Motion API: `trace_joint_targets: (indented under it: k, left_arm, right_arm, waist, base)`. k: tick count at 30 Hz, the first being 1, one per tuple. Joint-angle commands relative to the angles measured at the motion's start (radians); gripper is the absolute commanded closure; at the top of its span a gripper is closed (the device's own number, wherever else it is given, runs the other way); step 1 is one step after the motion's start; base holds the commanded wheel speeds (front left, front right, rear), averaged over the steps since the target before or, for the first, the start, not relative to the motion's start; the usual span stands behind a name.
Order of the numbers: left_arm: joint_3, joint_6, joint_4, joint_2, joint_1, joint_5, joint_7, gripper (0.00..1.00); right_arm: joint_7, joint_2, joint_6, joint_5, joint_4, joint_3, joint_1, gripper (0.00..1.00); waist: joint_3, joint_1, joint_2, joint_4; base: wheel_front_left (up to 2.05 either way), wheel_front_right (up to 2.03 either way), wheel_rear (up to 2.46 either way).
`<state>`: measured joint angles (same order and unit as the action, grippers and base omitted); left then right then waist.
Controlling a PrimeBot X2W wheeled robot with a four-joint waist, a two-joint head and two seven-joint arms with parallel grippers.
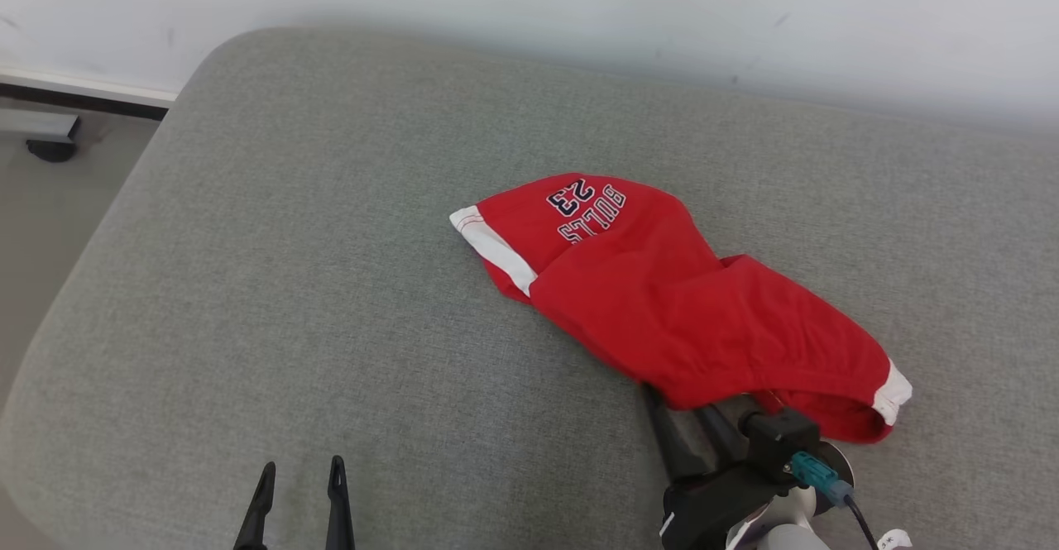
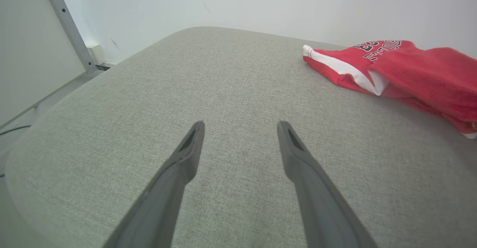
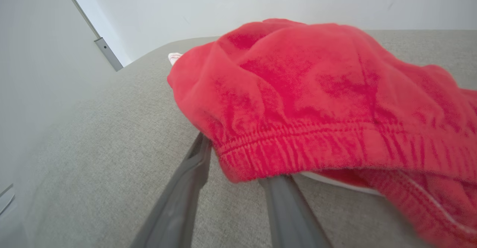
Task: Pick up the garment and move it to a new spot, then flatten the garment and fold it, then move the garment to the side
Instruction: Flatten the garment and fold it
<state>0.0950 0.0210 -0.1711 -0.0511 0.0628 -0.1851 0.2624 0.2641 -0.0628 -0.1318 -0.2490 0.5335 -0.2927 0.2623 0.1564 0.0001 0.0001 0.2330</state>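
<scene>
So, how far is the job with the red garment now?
Done: nothing yet; the red garment lies crumpled on the grey cushion. In hand: the right gripper reaches under its waistband, fingertips hidden, grip unclear; the left gripper hangs open. Left: moving, flattening, folding, setting aside.

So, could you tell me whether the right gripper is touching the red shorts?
Touching: the right wrist view shows the shorts draped over both fingers of the right gripper.
</scene>
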Motion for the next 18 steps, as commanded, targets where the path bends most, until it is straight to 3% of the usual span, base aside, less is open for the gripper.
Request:
trace_joint_targets:
  k: [1, 12, 18]
  left_arm:
    - [-0.002, 0.003, -0.002, 0.001, 0.014, -0.007, 0.003, 0.0]
    - [0.018, 0.0, -0.013, 0.001, -0.005, -0.024, 0.003, 0.0]
    - [0.038, 0.001, -0.022, 0.001, -0.02, -0.025, 0.003, 0.0]
  right_arm:
    - [-0.001, 0.003, 0.003, -0.014, -0.013, 0.004, -0.014, 1.0]
    - [-0.001, -0.026, 0.003, -0.093, -0.189, 0.094, -0.016, 1.0]
    - [-0.001, -0.082, 0.003, -0.12, -0.185, 0.171, 0.052, 1.0]
  waist:
    - [-0.005, -0.0001, -0.0001, -0.01]
    - [-0.024, -0.0001, -0.0001, -0.101]
    - [-0.018, -0.0001, -0.0001, -0.112]
  base:
    - [0.0, 0.0, 0.0]
    - [0.0, 0.0, 0.0]
    - [0.0, 0.0, 0.0]
